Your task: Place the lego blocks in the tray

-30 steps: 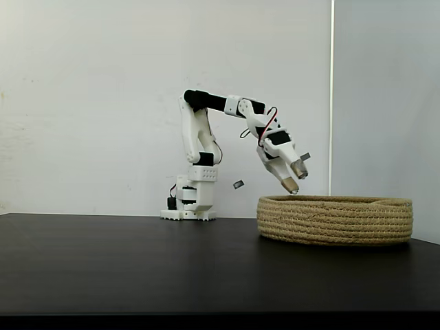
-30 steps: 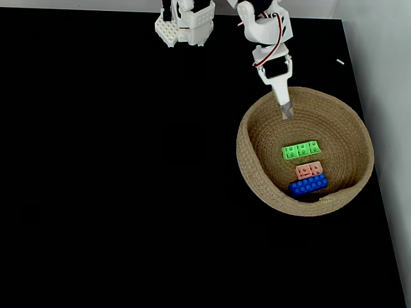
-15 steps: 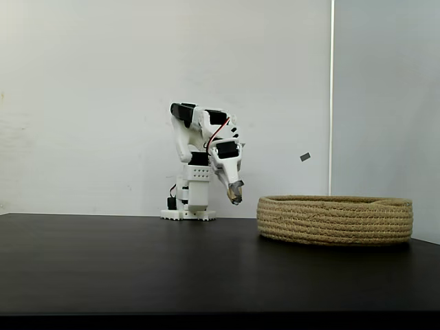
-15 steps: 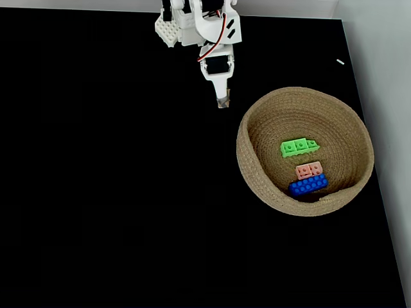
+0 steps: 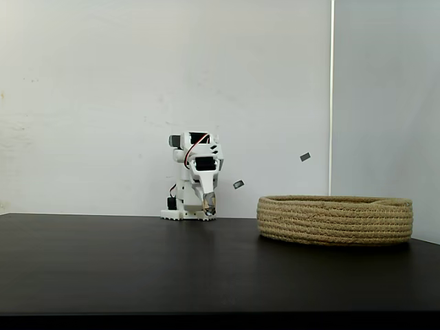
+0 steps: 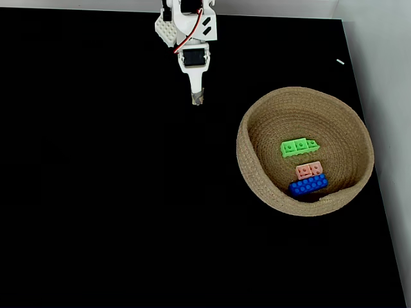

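Three lego blocks lie inside the tray (image 6: 257, 179), a round coiled-rope basket: a green block (image 6: 298, 147), a pale pink block (image 6: 309, 170) and a blue block (image 6: 307, 185) touching the pink one. From the side, the tray (image 5: 335, 220) hides the blocks behind its wall. My gripper (image 6: 197, 99) hangs folded in close to the arm's base, left of the tray and well apart from it, pointing down at the black table. Its fingers are together with nothing between them. In the side fixed view the gripper (image 5: 209, 204) sits low in front of the base.
The white arm base (image 6: 170, 29) stands at the table's far edge. The black table (image 6: 96, 192) stretches wide to the left of the tray. A pale wall edge (image 6: 385, 160) borders the table on the right. Small grey marks (image 5: 305, 157) show on the back wall.
The arm has pulled back from above the tray's rim and folded down to the left, close to its base. The fingers have closed. The green block shifted slightly early on; the others stayed put.
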Controlling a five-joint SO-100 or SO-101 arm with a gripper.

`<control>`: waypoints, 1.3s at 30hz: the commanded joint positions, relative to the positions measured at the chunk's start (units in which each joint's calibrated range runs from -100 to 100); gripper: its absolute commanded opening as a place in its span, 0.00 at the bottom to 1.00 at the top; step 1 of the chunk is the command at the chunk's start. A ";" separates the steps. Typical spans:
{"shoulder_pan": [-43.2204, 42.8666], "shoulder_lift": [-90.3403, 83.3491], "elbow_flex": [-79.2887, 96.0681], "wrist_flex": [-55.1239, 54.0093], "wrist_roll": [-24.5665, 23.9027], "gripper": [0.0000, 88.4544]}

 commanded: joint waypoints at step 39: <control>-0.01 -14.06 2.87 8.94 -0.98 0.00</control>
